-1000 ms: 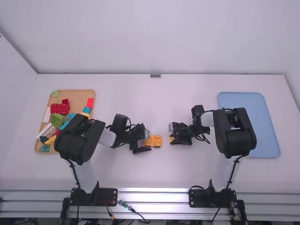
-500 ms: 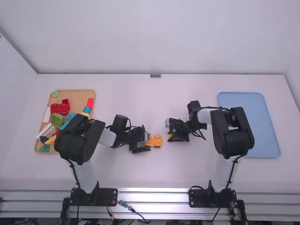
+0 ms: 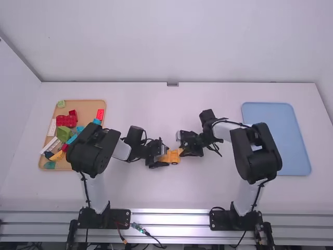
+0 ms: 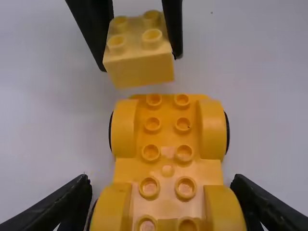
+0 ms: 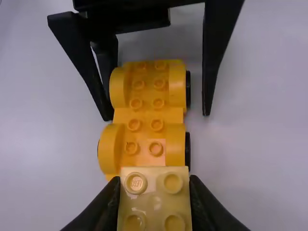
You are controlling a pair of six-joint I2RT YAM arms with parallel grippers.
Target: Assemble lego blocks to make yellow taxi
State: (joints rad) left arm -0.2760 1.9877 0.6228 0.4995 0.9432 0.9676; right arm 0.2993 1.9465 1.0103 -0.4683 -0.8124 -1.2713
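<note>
Probably light and rigid, the yellow block (image 4: 139,72), upper left of the left wrist view, sat pinched side-on by the right gripper (image 4: 140,64); the left gripper's (image 5: 157,117) parted jaws straddled the wheeled base (image 4: 166,166), best gripped along its flanks.

High behind the yellow car base (image 4: 167,166), a fixed camera is looking forward and down from afar; wrist cameras are peering down close from its left and right, facing each other, all three views sharing the base.
</note>
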